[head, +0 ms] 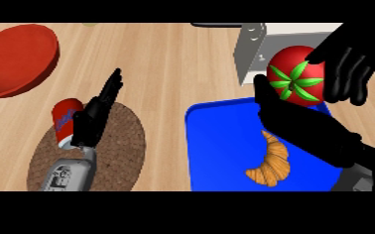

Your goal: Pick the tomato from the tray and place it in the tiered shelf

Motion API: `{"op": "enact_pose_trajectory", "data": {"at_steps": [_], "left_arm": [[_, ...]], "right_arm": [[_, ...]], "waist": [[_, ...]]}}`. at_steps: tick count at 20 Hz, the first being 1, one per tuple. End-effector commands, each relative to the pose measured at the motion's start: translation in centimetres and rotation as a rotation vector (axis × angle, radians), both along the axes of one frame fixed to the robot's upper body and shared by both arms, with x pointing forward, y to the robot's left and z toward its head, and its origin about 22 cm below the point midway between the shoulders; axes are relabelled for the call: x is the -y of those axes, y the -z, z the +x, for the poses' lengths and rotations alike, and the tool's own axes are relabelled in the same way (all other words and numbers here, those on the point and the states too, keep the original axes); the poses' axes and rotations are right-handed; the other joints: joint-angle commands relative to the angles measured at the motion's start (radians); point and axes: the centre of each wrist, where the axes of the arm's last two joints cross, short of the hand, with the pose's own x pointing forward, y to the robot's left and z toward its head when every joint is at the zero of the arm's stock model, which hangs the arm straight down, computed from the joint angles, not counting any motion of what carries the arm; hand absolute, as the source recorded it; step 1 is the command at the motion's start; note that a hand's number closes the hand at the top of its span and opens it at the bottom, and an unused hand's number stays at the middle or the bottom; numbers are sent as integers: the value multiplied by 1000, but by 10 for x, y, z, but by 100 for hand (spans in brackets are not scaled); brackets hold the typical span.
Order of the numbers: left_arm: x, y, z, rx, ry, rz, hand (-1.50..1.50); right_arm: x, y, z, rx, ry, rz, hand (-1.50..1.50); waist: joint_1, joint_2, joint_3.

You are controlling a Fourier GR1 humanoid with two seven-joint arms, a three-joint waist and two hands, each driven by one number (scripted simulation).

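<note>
The right hand [333, 79], fingers clamped on the tomato [294, 74] at the frame's right, holds it just in front of the tiered shelf [250, 49], above the tray [219, 144].

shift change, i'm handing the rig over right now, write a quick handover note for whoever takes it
Right hand: shut on the tomato, held above the far edge of the blue tray, next to the grey tiered shelf.
Left hand: open, resting over the round woven mat beside the red can.
Done: tomato picked off the tray; croissant remains there.
Left: move the tomato into the shelf and let go.
</note>
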Motion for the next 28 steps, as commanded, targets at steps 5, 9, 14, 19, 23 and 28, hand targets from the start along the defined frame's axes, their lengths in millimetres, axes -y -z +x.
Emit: {"op": "enact_pose_trajectory", "data": {"at_steps": [5,9,14,19,23,28], "left_arm": [[7,9,-6,16,12,17,0],[6,-3,7,19,-7,32,0],[-5,-2,-11,11,16,-3,0],[3,-7,-14,10,27,-1,0],[-1,-16,11,26,4,-3,0],[16,-25,3,33,10,-11,0]], "right_arm": [[23,-49,32,-47,165,7,150],[37,-64,49,-2,176,-19,150],[42,-69,70,5,189,-93,150],[65,-40,100,36,228,-149,150],[73,-42,121,37,266,-193,150],[64,-23,145,94,210,-297,150]], "waist": [[1,1,0],[2,2,1],[9,1,1],[12,3,1],[7,5,1],[14,4,1]]}}
